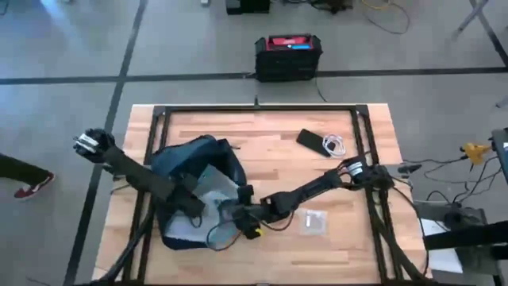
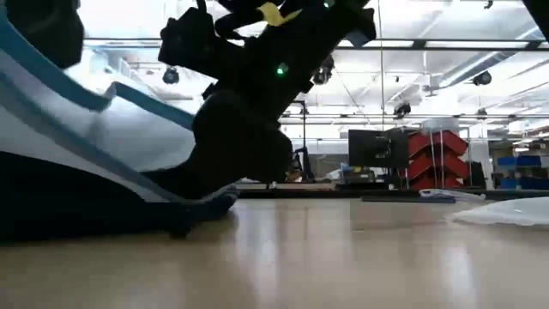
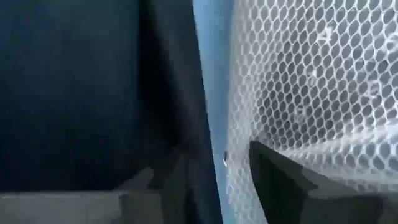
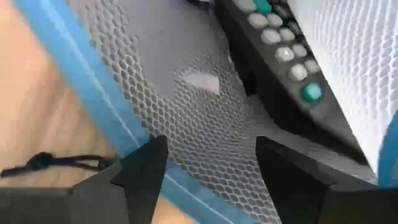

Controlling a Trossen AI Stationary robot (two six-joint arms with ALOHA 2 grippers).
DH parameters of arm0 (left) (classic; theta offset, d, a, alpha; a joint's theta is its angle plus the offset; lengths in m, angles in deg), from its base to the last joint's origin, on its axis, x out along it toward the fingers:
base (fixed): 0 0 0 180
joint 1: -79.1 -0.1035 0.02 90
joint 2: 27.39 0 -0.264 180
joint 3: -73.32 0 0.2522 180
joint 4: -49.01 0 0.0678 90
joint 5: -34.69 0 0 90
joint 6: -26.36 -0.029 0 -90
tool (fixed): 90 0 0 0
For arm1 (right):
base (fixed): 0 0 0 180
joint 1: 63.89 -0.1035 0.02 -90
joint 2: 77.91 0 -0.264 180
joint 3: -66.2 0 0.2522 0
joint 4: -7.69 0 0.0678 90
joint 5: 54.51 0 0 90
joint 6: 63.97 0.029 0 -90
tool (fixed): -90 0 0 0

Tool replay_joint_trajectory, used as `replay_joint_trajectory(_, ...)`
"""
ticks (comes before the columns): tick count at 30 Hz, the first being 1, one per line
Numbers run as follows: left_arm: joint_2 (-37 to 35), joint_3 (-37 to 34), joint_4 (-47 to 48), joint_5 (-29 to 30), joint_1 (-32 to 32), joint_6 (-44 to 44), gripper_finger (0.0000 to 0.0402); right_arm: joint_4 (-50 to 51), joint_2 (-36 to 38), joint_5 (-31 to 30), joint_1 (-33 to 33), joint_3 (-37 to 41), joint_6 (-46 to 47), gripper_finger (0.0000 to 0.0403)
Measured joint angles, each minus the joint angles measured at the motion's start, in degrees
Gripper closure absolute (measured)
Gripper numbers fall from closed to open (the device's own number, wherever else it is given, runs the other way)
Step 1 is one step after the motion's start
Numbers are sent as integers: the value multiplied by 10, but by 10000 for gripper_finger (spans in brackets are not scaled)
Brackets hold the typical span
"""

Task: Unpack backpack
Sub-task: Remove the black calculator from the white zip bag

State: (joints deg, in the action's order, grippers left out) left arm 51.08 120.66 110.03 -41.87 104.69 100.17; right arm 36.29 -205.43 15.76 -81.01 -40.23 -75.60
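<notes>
The dark navy backpack (image 1: 194, 187) lies opened on the table's left half, showing its pale lining and white mesh pocket (image 4: 205, 112). A black remote control (image 4: 280, 43) with grey and green buttons lies in it beside the mesh. My left gripper (image 3: 214, 186) reaches down into the backpack. Its fingers stand apart, with a dark fabric edge and blue trim (image 3: 208, 93) between them. My right gripper (image 4: 211, 168) is open and slants down over the mesh pocket at the backpack's near right edge (image 1: 238, 216). The remote lies just beyond its fingertips. My left gripper has the backpack's dark edge (image 3: 180, 143) between its spread fingers, coming from above. Whether the fingers touch the fabric I cannot tell. My right gripper hovers close over the mesh pocket (image 4: 199, 130). Whether its fingertips touch the mesh I cannot tell.
A black phone (image 1: 312, 141) and a coiled white cable (image 1: 334, 144) lie at the table's far right. A clear plastic bag (image 1: 314, 222) lies near the right arm. A thin black cord (image 4: 56, 163) rests on the wood beside the backpack. A black box with a red top (image 1: 288, 56) stands on the floor beyond the table.
</notes>
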Motion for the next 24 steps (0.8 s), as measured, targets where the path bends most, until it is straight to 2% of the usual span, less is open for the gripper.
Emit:
replay_joint_trajectory(8, 1, -31, -179, 32, -19, -117, 271, -3, -9, -35, 13, -30, -93, 157)
replay_joint_trajectory(15, 2, -54, -251, 34, -21, -133, 280, 43, -24, -45, 12, -33, -194, 164)
replay_joint_trajectory(18, 2, -65, -275, 36, -21, -137, 281, 77, -25, -77, 12, -33, -214, 160)
replay_joint_trajectory(24, 8, -71, -337, 35, -22, -201, 282, 48, -27, -126, 23, -33, -245, 160)
